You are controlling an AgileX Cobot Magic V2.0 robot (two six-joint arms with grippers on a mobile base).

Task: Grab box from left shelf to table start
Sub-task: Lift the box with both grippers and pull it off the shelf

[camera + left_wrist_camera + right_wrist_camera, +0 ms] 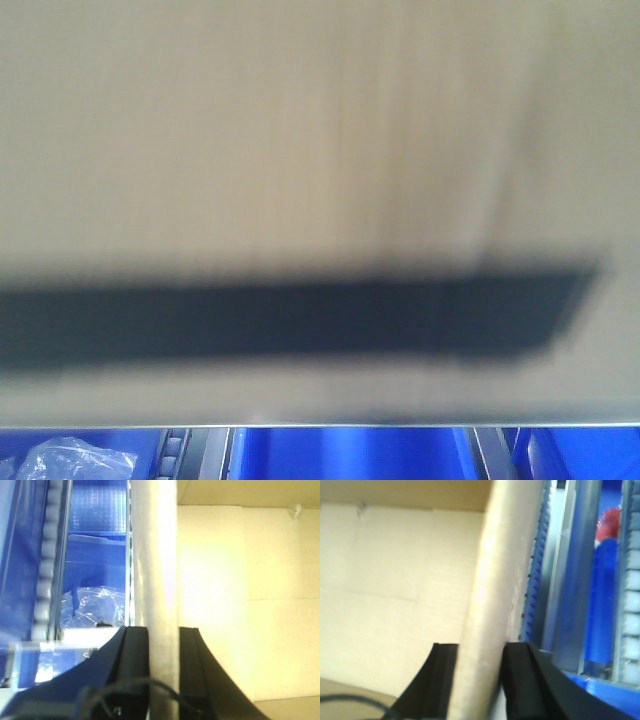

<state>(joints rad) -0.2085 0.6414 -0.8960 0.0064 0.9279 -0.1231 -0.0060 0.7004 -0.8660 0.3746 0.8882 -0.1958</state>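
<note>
As it fills the front view above the blue bins (350,455), the box (300,150) is pinched at both sides: left gripper (163,635) and right gripper (480,647) each closed tight on a cardboard wall. Stiff but crushable, probably light; these wall edges look the right hold.

You see blue bins (350,452) along the bottom, a crumpled clear bag (65,462) in the left one, pale rollers (46,565) alongside, and something red (609,525), blurred.
</note>
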